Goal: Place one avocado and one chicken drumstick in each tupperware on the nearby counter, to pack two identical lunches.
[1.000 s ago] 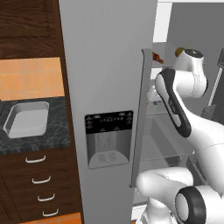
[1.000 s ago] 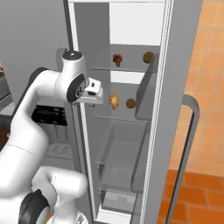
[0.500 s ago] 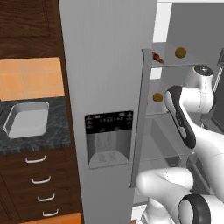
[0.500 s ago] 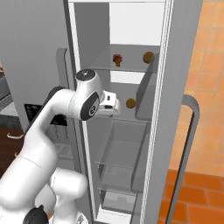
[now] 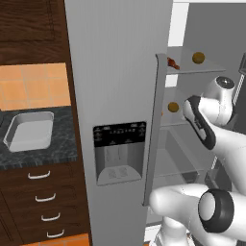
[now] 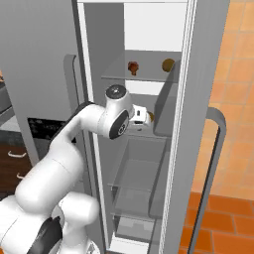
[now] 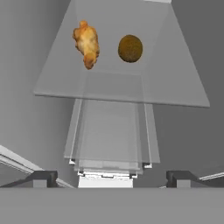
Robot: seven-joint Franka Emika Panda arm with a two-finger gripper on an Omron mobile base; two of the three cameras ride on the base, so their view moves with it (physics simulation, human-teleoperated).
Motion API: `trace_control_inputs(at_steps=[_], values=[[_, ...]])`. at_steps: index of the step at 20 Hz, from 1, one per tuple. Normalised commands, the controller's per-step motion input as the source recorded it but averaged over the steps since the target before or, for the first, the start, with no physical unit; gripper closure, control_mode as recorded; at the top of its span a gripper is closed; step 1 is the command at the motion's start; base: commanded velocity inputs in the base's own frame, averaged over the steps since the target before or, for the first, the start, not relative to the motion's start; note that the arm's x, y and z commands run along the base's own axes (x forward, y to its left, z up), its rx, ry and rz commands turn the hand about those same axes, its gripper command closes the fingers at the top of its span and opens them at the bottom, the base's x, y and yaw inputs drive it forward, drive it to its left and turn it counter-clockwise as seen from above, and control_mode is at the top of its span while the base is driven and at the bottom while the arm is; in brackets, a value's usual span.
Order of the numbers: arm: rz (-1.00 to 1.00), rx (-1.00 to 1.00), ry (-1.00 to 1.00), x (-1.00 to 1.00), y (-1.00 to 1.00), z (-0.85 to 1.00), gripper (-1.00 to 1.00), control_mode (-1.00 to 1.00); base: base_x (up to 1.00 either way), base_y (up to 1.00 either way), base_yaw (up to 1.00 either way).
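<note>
- While the arm reaches into the open fridge, the gripper sits just off the front of a glass shelf, jaws spread wide with nothing between them.
- On that shelf in the hand view: a golden-tan chicken drumstick and a round olive-brown avocado, side by side but not touching, both well clear of the fingertips.
- Right base view shows the upper shelf with the reddish-brown drumstick and the second avocado, apart from each other.
- Left base view has that same upper avocado up top and the lower one right beside the robot's wrist.
- One tupperware sits on the dark speckled surface left of the fridge, above the wood drawers. Can't really make out anything inside it, looks bare from here.
- Fridge door with the dispenser panel is shut on the left half.
</note>
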Motion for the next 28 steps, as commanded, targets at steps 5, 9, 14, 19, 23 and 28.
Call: trace_control_inputs(at_steps=[5, 9, 14, 19, 23, 28], values=[[0.01, 0.05, -0.10, 0.58, -0.13, -0.18, -1.00, -1.00, 0.00, 0.00, 0.00], [0.10, 0.05, -0.02, 0.62, -0.02, -0.16, -1.00, -1.00, 0.00, 0.00, 0.00], [0.14, 0.00, 0.01, 0.48, -0.11, -0.06, -1.00, -1.00, 0.00, 0.00, 0.00], [0.16, 0.01, 0.00, 0.58, -0.15, -0.22, -1.00, -1.00, 0.00, 0.00, 0.00], [0.18, 0.04, 0.06, 0.69, -0.21, -0.17, -1.00, -1.00, 0.00, 0.00, 0.00], [0.14, 0.01, 0.05, 0.73, -0.05, -0.19, -1.00, -1.00, 0.00, 0.00, 0.00]])
